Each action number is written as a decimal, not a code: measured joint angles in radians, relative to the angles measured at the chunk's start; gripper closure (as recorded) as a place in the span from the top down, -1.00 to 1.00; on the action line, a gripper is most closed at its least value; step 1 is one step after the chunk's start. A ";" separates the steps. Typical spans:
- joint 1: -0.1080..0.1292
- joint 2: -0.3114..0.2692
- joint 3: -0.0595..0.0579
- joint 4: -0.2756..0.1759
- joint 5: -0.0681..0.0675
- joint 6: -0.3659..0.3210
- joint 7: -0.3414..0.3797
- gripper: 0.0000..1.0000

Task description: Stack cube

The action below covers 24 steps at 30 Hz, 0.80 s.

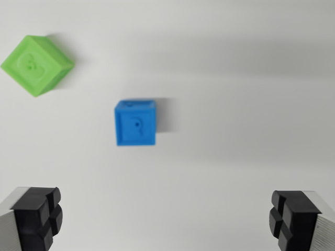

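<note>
Evidently nothing is stacked yet: the end effector (167,222) hangs wide open and empty at the frame's bottom, blue cube (136,123) mid-frame, green cube (36,64) upper left, well apart on the desk (246,104).

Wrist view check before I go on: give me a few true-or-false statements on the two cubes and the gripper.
1. The blue cube sits on top of the green cube. False: both rest apart on the white table.
2. The green cube lies toward the wrist view's upper left. True.
3. The gripper is shut on the blue cube. False: its fingers are spread wide and hold nothing.
4. The blue cube lies nearer the picture's middle than the green cube. True.
5. The green cube is turned at an angle to the blue one. True.
</note>
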State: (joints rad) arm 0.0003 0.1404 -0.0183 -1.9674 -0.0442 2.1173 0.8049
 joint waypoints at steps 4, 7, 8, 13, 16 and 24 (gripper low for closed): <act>0.000 0.000 0.000 0.000 0.000 0.000 0.000 1.00; 0.000 0.000 0.000 0.000 0.000 0.000 0.000 1.00; 0.000 0.000 0.000 0.000 0.000 0.000 0.000 1.00; 0.000 0.000 0.000 0.000 0.000 0.000 0.000 1.00; 0.000 0.000 0.000 0.000 0.000 0.000 -0.002 1.00; 0.006 0.009 0.001 -0.002 0.000 0.008 -0.012 1.00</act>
State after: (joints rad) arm 0.0060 0.1495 -0.0175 -1.9693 -0.0442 2.1257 0.7926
